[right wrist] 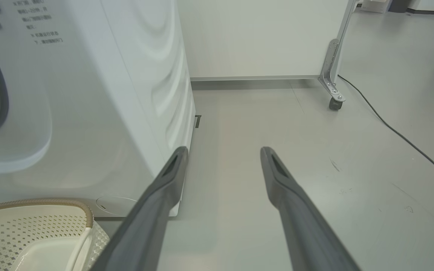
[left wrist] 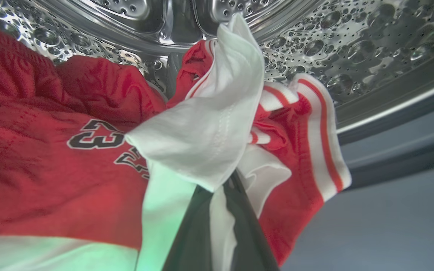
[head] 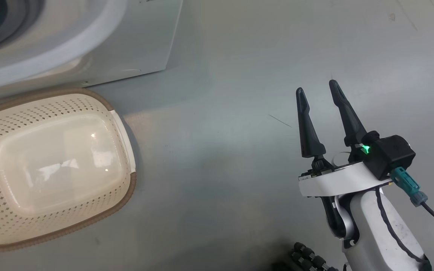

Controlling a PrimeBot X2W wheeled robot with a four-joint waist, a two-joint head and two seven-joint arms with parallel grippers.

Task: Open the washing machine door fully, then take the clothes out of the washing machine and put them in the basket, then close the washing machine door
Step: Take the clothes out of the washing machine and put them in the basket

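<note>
Right pincer (right wrist: 223, 150), fingers apart, beside washing machine (right wrist: 89, 113)

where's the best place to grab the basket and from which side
Probably the pale handle at the end of the basket nearest the open right tool, approached from above: the rim there is thin and exposed, while the far side sits close against the washing machine.

floor (right wrist: 315, 195): grey, smooth, scuffed | wall (right wrist: 258, 37): white | metal leg (right wrist: 333, 71) w/ caster | blk cable (right wrist: 390, 130) on floor
</note>
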